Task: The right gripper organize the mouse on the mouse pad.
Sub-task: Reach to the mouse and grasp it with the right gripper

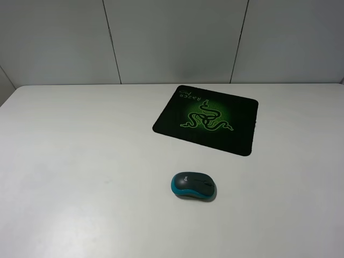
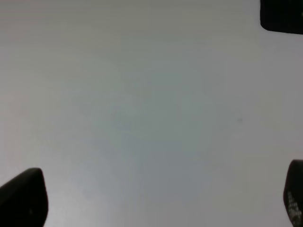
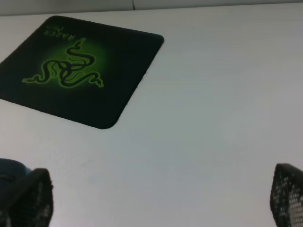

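Note:
The mouse (image 1: 194, 186), dark on top with teal sides, lies on the white table (image 1: 80, 161), in front of the mouse pad (image 1: 207, 118) and apart from it. The pad is flat and black, with a green snake logo and green lettering along its far left edge. Neither arm shows in the exterior high view. In the right wrist view my right gripper (image 3: 158, 203) is open and empty above bare table. The pad (image 3: 75, 71) lies ahead of it, and a teal sliver of the mouse (image 3: 12, 169) shows beside one fingertip (image 3: 26, 198). My left gripper (image 2: 158, 198) is open and empty over bare table.
A grey panelled wall (image 1: 172, 37) stands behind the table's back edge. In the left wrist view a dark shape (image 2: 281, 16) sits in one corner; I cannot tell what it is.

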Robot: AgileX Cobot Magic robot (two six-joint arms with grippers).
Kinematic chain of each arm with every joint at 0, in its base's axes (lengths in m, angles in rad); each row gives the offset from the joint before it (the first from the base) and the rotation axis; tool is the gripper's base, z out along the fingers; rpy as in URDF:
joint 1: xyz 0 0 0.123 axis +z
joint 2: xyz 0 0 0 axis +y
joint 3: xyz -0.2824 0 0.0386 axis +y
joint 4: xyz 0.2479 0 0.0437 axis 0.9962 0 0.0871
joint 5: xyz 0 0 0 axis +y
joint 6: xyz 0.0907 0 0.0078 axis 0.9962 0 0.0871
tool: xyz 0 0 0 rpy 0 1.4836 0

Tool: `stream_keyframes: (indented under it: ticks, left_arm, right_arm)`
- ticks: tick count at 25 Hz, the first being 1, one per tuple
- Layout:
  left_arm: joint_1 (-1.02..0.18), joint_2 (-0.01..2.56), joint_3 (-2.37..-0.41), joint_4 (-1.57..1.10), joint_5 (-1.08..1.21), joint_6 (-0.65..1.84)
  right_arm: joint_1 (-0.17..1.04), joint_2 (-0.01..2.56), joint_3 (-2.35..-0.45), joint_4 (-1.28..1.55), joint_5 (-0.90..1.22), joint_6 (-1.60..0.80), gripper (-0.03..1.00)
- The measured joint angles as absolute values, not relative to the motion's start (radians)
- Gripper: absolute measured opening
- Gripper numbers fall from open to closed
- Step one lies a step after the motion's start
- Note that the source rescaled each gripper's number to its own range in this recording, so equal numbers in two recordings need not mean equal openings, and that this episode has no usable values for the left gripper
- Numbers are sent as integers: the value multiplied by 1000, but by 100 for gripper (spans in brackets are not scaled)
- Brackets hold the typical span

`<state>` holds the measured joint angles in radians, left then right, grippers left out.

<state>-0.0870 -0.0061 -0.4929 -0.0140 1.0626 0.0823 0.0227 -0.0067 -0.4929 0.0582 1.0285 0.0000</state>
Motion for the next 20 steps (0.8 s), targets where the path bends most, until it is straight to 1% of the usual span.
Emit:
stream_keyframes:
  ticks: [20]
  left_arm:
    - [-87,-6,-493,-14,1063,82]
  right_arm:
    - [23,-6,-493,60,1028,0,100]
